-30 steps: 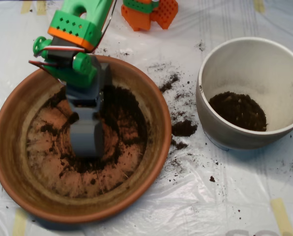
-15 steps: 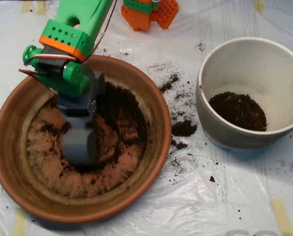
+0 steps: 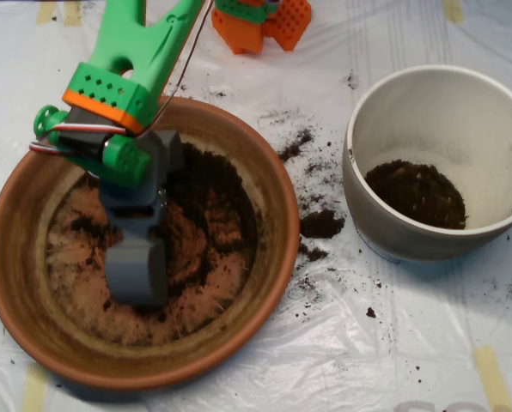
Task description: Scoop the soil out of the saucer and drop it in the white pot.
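My tool (image 3: 137,273), the grey clamshell scoop, hangs low inside the saucer (image 3: 265,184), left of its middle, with its tip down near the floor of the dish. From above I see just its grey back; its halves are parted wide, but I cannot tell whether anything sits inside it. My green and orange arm (image 3: 118,86) reaches in over the saucer's upper left rim.

The soil (image 3: 209,184) in the saucer is dark brown-black and crumbly, banked thickest on the upper right of the floor just beside my tool, thinning into a ring of fine crumbs across the bare orange-brown clay. More of it lies as a dark mound at the bottom of the white pot (image 3: 385,232), which stands to the right, apart from the saucer. Between the two, clumps and specks are scattered on the plastic-covered counter (image 3: 411,343).
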Available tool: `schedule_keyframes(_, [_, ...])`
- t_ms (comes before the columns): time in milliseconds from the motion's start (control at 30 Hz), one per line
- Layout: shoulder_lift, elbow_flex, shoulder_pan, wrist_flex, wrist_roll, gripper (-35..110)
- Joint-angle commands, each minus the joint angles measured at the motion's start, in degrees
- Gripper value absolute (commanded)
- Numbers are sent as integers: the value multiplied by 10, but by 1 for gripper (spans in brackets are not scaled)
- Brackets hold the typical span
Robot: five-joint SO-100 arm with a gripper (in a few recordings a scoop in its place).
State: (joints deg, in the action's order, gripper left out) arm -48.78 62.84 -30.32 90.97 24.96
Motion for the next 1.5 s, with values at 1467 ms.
schedule_keyframes(1467, [-431, 578, -30, -300, 142, 10])
